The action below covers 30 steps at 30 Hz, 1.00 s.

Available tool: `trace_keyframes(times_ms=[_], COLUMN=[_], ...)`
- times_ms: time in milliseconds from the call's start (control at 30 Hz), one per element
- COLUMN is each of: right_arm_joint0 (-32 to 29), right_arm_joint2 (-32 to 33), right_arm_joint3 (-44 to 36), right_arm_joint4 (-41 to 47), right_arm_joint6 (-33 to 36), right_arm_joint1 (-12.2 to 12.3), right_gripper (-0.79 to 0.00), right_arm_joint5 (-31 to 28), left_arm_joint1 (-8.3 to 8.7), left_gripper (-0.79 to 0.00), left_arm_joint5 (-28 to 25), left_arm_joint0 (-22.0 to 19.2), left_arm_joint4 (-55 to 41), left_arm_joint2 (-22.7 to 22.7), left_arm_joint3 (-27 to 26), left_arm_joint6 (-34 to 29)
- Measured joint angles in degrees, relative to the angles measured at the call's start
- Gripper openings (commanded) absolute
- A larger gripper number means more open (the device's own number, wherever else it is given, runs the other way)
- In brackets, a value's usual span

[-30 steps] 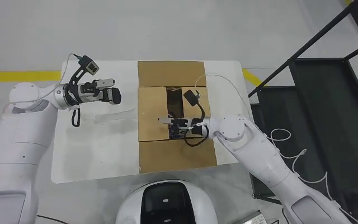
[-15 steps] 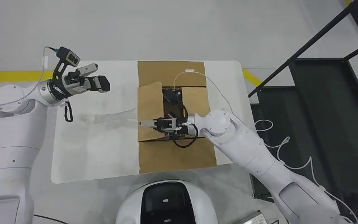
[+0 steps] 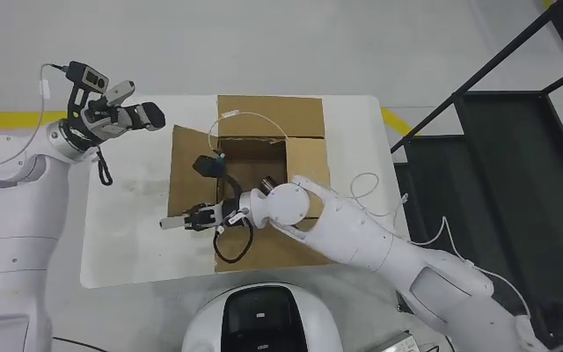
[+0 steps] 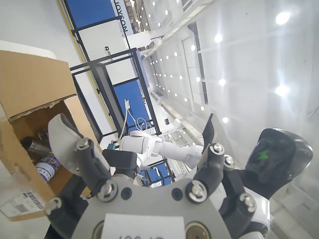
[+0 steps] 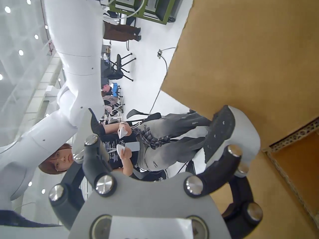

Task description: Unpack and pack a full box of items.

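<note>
Brown corrugated cardboard box (image 3: 268, 114) sits on the white desk (image 3: 132, 233), flaps (image 3: 189, 172) out, metal tins (image 4: 46, 169) inside. I judge the flaps light, stiff and crease-prone, so take hold near a free edge. Right gripper (image 5: 154, 113) fingers spread, empty, beside one flap. Left gripper (image 4: 134, 120) fingers spread, empty.

The white counter (image 3: 132, 220) with rounded corners is carrying one thing directly: a brown cardboard box (image 3: 306, 165). The box is sitting on the counter's right half and is reaching from near the far edge to near the front edge. It is standing open. Its far flap (image 3: 270, 114) is lying flat outward toward the counter's far edge, and its left flap (image 3: 189, 167) is spreading out over the counter's middle. A white label (image 4: 22, 200) is showing on one outer wall of the box.
</note>
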Motion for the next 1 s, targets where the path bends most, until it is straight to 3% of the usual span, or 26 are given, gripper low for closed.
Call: trace_keyframes(times_ms=[167,333,533,700,867,1000], right_arm_joint0=[0.50,-1.93,-11.35,-23.32,-32.84,-36.31], right_arm_joint2=[-0.69,3.26,15.30,28.68,39.00,43.14], right_arm_joint3=[2.12,-0.53,-9.61,-19.23,-24.81,-25.27], right_arm_joint4=[0.07,-1.58,-5.32,-8.40,-9.06,-8.03], right_arm_joint6=[0.35,1.77,3.29,4.09,5.37,5.82], right_arm_joint1=[-1.41,0.26,5.53,9.87,12.18,12.86], right_gripper=[0.000,0.000,0.000,0.000,0.000,0.000], right_arm_joint5=[0.72,1.64,3.07,4.38,4.31,3.37], left_arm_joint1=[-0.68,-1.49,-2.13,-3.02,-4.35,-5.09], left_gripper=[0.000,0.000,0.000,0.000,0.000,0.000], left_arm_joint5=[1.83,0.99,0.16,-0.19,-0.68,-0.59], left_arm_joint0=[-0.56,-2.02,-3.22,-4.40,-5.57,-6.81], left_arm_joint4=[4.62,8.73,13.13,16.97,18.75,20.24], left_arm_joint2=[4.27,7.98,10.87,13.98,17.47,19.35], left_arm_joint3=[3.75,8.59,12.38,14.60,14.34,14.60], left_arm_joint6=[0.68,2.16,3.27,5.02,5.75,5.74])
